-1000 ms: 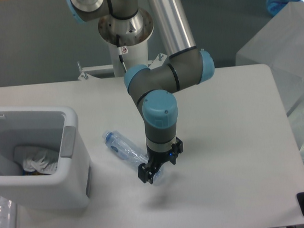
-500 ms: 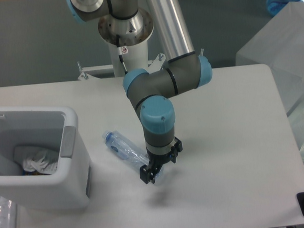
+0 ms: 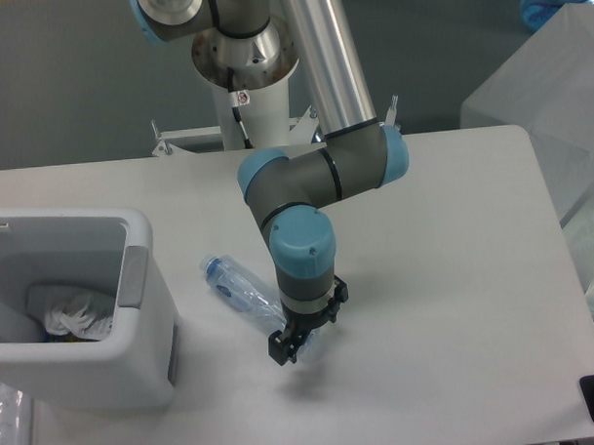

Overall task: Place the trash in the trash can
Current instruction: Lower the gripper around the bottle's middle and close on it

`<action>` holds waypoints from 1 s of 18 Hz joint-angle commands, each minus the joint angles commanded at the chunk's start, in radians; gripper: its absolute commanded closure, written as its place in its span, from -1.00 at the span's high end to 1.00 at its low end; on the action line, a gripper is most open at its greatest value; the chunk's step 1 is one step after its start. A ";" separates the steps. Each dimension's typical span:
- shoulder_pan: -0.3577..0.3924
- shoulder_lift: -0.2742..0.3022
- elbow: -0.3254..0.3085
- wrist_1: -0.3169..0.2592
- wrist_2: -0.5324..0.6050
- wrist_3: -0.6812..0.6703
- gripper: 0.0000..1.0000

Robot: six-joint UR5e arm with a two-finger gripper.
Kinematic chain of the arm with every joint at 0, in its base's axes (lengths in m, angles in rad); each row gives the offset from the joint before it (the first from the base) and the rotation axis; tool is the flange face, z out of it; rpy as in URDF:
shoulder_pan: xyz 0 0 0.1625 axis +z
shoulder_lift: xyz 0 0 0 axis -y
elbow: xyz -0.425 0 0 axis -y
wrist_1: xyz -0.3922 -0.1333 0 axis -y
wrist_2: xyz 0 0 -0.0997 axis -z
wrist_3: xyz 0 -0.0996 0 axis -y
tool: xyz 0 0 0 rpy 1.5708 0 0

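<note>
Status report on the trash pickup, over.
Gripper low at bottle's base end, jaw state unclear. Bottle lying on table. One wrapper in trash can. Path unobstructed.

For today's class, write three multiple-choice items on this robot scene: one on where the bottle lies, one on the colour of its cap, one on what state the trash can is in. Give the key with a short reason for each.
1. Where does the bottle lie?
A. on the table, between the trash can and the gripper
B. inside the trash can
C. on the floor

2. What colour is the bottle's cap?
A. red
B. blue
C. yellow

3. What state is the trash can in?
A. tipped on its side
B. shut with a lid
C. upright, open, with crumpled trash inside

Key: 1 A, the bottle lies flat on the white table, its far end at the gripper. 2 B, the cap end facing the can is blue. 3 C, the open top shows crumpled whitish trash at the bottom.
</note>
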 joint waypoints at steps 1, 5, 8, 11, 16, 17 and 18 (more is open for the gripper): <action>0.000 -0.002 0.002 0.000 0.000 0.000 1.00; 0.000 -0.002 -0.003 -0.002 0.002 0.005 1.00; -0.002 -0.014 -0.003 0.000 0.005 0.006 1.00; -0.002 -0.018 -0.003 0.000 0.006 0.006 1.00; -0.002 -0.018 -0.005 -0.002 0.008 0.006 0.86; -0.002 -0.020 -0.005 -0.002 0.008 0.006 0.85; -0.002 -0.020 -0.005 -0.002 0.008 0.006 0.85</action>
